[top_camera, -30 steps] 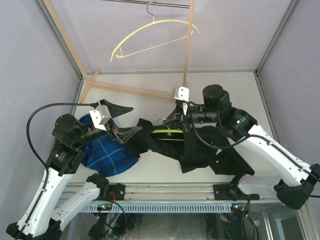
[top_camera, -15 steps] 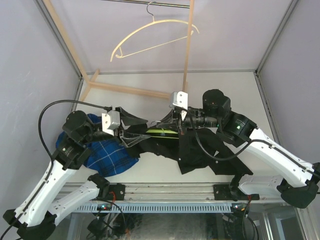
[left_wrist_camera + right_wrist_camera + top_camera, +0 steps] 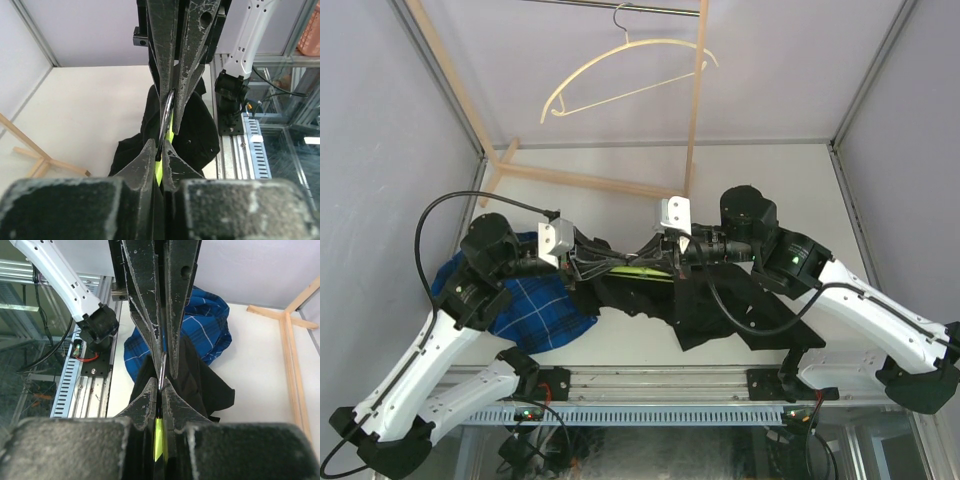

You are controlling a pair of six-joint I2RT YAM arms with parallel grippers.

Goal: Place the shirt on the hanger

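- Top view: the thin lime-green plastic hanger [image 3: 638, 271] is held well above the pale table [image 3: 770, 190], between the two arms.
  - The left gripper [image 3: 600, 266] and the right gripper [image 3: 652, 260] are pointed at each other along it. This is probably so that it is steadied from both sides while cloth is worked over it.
  - The plain black long-sleeved shirt [image 3: 720, 305] is bunched around and under the hanger, and most of it is spilled in creased folds toward the right arm. It appears not yet to be seated on the hanger's shoulders.
  - A blue plaid shirt [image 3: 535, 315] is left crumpled beneath the left arm. A cream hanger [image 3: 630, 45] is hung on the rail behind.
- Left wrist view: the left fingers [image 3: 145, 160] are drawn almost together on the thin metal hook.
  - The metal hook [image 3: 166, 107] is seen as a thin wire loop rising into the opposing jaws.
  - Black cloth is draped below, matte and limp.
- Right wrist view: the right fingers [image 3: 175, 405] are pressed together, and the metal hook is pinched between them.
  - The black shirt is hung in dark folds just past the tips, and the plaid shirt lies beyond it.
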